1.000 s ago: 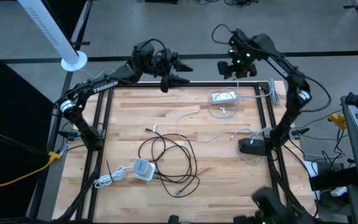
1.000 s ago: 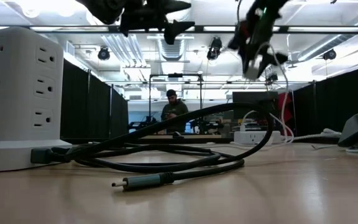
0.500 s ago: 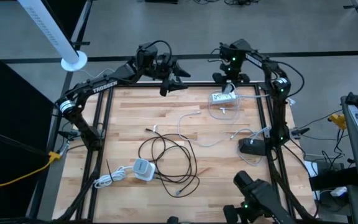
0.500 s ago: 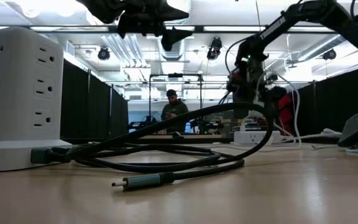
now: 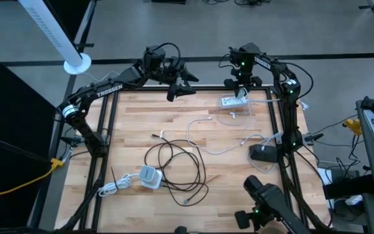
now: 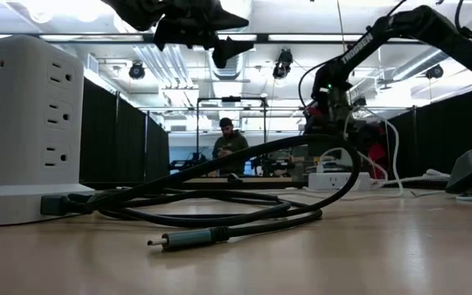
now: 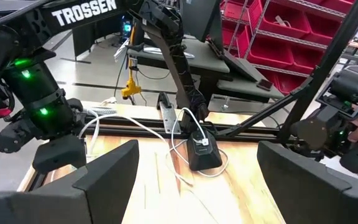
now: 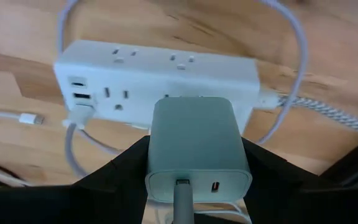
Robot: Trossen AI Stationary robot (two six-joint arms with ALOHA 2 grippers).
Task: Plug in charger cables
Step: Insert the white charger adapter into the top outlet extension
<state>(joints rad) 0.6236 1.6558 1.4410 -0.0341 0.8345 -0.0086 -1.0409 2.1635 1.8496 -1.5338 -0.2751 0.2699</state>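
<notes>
Right end effector (image 8: 197, 186) is clamped on a pale green charger block (image 8: 197, 152), cable already in it, prongs aimed at the power strip (image 8: 157, 78) at 1 o'clock on the tabletop (image 5: 174, 123). Left end effector (image 5: 180, 88) hovers open at 12. Black cable (image 5: 174, 166) lies coiled around 6.

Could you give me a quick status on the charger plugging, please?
Right claw shut on charger block, poised at power strip. Left claw open, parked at far edge. Black cable untouched.
</notes>
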